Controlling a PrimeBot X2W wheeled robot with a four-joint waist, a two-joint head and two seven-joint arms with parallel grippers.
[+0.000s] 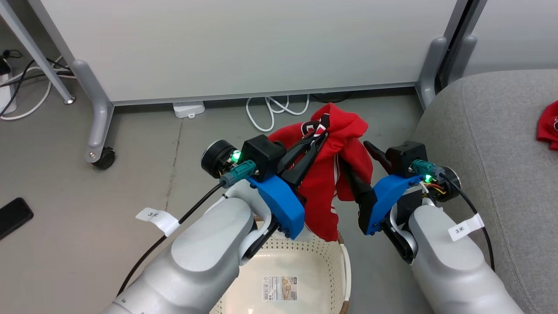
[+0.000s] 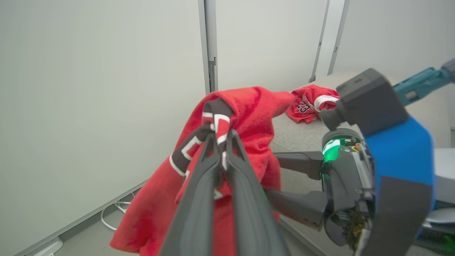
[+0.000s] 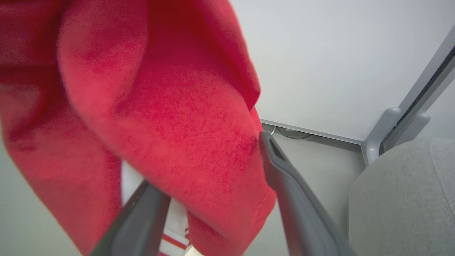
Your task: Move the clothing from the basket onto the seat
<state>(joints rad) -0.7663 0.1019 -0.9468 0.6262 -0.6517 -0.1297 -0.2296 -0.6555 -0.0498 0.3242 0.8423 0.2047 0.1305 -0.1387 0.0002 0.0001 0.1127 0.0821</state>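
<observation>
The left forearm (image 1: pixel 205 253) and right forearm (image 1: pixel 449 261) lay closest. Under the left wrist sat the basket (image 1: pixel 305 250), its floor bare but for a label sticker (image 1: pixel 280 288). The left gripper (image 1: pixel 320 138) was clamped tight on the held garment (image 1: pixel 322 187), pinching a bunched fold with black-and-white lettering between its fingertips (image 2: pixel 215 142). The red cloth hung down from that pinch, and its lowest hem showed over the basket's far rim; whether it touched there could not be told. Just to the right of that hand, the right gripper (image 1: pixel 354 152) had its jaws spread wide, one finger on either side of a hanging fold (image 3: pixel 199 117) without closing on it. To the right of the right gripper, the rounded edge of the seat (image 1: pixel 492 144) came close to that wrist. Farther along the cushion, well apart from both hands, the other garment (image 1: pixel 550 124) lay crumpled. Left of the left gripper the floor (image 1: pixel 130 183) lay open as far as a dark phone (image 1: pixel 13 216) and a castered leg (image 1: pixel 101 131). Beyond both sets of fingertips, white cables (image 1: pixel 272 109) were looped on the floor under the lower edge of a pale partition panel (image 1: pixel 244 43).
</observation>
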